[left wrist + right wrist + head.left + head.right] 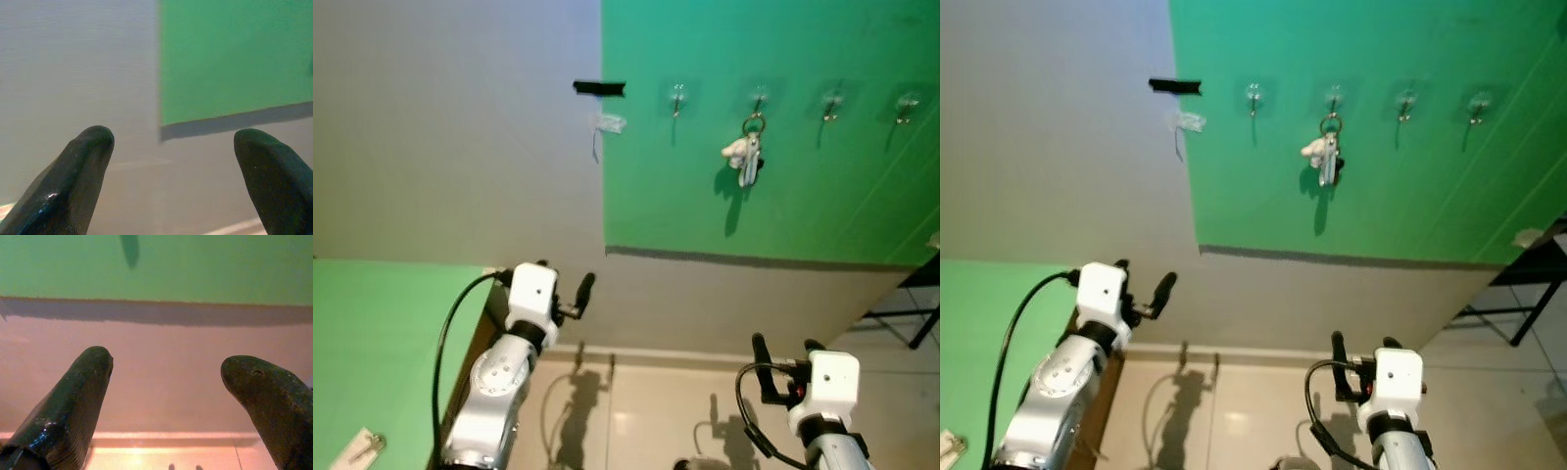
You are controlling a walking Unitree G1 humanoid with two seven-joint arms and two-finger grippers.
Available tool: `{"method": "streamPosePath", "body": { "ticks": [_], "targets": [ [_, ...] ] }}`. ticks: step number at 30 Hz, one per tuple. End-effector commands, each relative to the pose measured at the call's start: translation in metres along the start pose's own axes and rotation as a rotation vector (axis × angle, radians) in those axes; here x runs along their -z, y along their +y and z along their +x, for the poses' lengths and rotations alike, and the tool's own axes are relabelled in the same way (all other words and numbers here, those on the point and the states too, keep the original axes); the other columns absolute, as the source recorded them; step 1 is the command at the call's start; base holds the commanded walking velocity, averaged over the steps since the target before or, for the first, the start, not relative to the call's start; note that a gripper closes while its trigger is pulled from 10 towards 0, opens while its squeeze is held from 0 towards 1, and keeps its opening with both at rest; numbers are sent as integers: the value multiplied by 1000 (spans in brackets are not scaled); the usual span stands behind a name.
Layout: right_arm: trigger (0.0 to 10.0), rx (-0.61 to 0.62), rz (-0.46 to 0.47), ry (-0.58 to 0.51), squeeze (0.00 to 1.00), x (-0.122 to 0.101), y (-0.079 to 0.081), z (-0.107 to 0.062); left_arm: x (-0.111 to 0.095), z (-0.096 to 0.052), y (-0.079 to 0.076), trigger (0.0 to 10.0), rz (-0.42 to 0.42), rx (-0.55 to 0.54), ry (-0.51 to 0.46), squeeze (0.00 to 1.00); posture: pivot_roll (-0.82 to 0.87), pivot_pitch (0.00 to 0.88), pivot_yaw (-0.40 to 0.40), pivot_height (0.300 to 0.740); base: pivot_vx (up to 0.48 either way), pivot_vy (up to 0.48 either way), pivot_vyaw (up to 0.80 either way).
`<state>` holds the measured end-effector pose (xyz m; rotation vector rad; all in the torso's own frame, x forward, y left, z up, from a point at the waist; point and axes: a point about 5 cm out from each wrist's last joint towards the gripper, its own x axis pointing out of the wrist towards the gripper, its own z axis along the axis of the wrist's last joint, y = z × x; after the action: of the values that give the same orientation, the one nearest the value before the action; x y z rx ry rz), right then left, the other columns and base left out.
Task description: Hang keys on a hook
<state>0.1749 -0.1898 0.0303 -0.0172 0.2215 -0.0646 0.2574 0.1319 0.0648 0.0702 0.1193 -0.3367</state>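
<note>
A bunch of keys (745, 152) with a pale fob hangs by its ring from the second hook (759, 99) in a row of small clear hooks on the green wall panel (803, 206). The first hook (677, 96) and the two to the right (831, 104) hold nothing. My left gripper (565, 279) is raised low at the left, well below the hooks and facing the wall. Its fingers (73, 181) are open with nothing between them. My right gripper (786, 349) sits lower at the right, also open and holding nothing, with its fingers (68, 406) pointing at the wall base.
A strip of black tape (599, 88) and a white scrap (611, 122) are stuck across the left edge of the green panel. A green-topped surface (372, 333) at lower left carries a tagged key (360, 448). A black stand (913, 305) is at the right, on the tiled floor.
</note>
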Motion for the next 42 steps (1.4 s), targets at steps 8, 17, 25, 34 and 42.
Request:
{"method": "streamPosePath", "body": {
  "ticks": [8,17,25,34,42],
  "targets": [
    [10000,10,8,4,0,5,-5,8,0,7,-13,10000,26,58,27,0,-151,0,50,740,0,0,0],
    [10000,7,14,8,0,9,-12,14,-2,6,-19,10000,20,60,17,0,-139,8,42,740,-227,158,0],
    [10000,-8,20,-14,0,1,-11,26,-3,13,-16,10000,18,66,16,0,-134,2,39,740,-312,365,0],
    [10000,-41,20,-24,0,-7,-3,30,-4,18,-15,10000,44,68,9,0,-138,0,40,740,-28,95,399],
    [10000,-50,23,-24,0,-10,-2,29,-2,20,-19,10000,67,95,13,0,-145,0,46,740,0,0,665]
  ]
}}
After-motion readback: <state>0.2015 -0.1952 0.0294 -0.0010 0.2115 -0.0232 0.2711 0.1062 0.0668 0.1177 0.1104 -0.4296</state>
